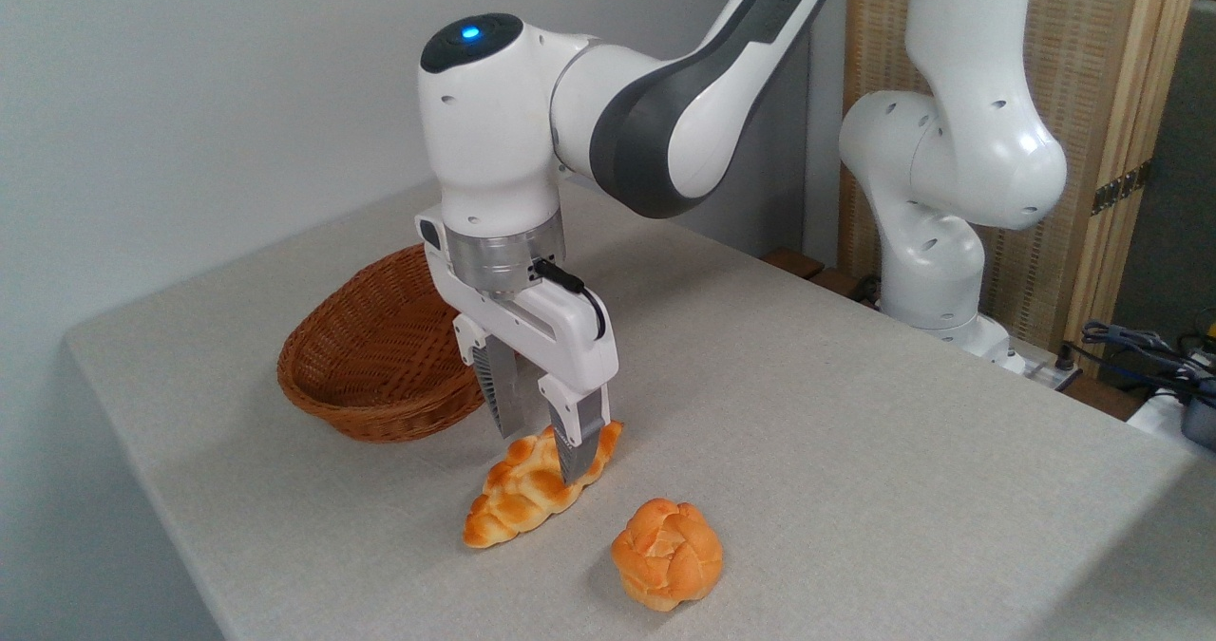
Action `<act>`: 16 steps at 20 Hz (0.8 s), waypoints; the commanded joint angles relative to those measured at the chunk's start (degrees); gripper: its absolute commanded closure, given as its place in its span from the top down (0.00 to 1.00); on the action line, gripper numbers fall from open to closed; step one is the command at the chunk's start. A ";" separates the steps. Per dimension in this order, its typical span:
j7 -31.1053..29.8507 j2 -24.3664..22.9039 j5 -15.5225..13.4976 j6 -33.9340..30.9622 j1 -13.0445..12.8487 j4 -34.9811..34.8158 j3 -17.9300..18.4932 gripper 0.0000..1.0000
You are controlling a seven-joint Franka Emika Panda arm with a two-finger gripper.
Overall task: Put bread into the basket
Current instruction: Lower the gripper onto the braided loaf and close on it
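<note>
Arm: the white Franka arm (608,100) is reaching down from the upper right, its wrist pointing straight down over the table.
Gripper: the two-finger gripper (543,446) is standing upright over the loaf's upper half.
Fingers: one finger (578,442) is lying against the loaf's near side, the other is sitting behind it; they are wide open, not squeezing the braided loaf.
Braided loaf: the golden-orange braided loaf (522,494) is lying on the table, toward the front edge, its lower pointed end facing the front left and its upper end showing just past the front finger.
Wicker basket: the brown woven basket (380,356) is sitting behind and left of the loaf, near the table's left edge, tilted so that its bowl is facing the camera; it is holding nothing.
Round bun: the knotted orange bun (667,554) is resting near the front edge, just right of the loaf, not touching it.
Table: the grey cloth-covered table (855,413) is carrying all three items.
</note>
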 commanded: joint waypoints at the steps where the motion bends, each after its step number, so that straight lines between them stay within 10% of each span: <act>1: 0.31 -0.36 -0.37 2.77 -0.27 -2.10 0.17 1.00; 6: 0.31 0.43 -0.37 4.44 -0.27 -2.98 -0.88 0.97; 11: 0.31 0.52 -0.28 4.71 -0.27 -2.99 -0.88 0.22; 16: 0.58 0.52 -0.37 4.62 -0.27 -2.99 -0.88 0.20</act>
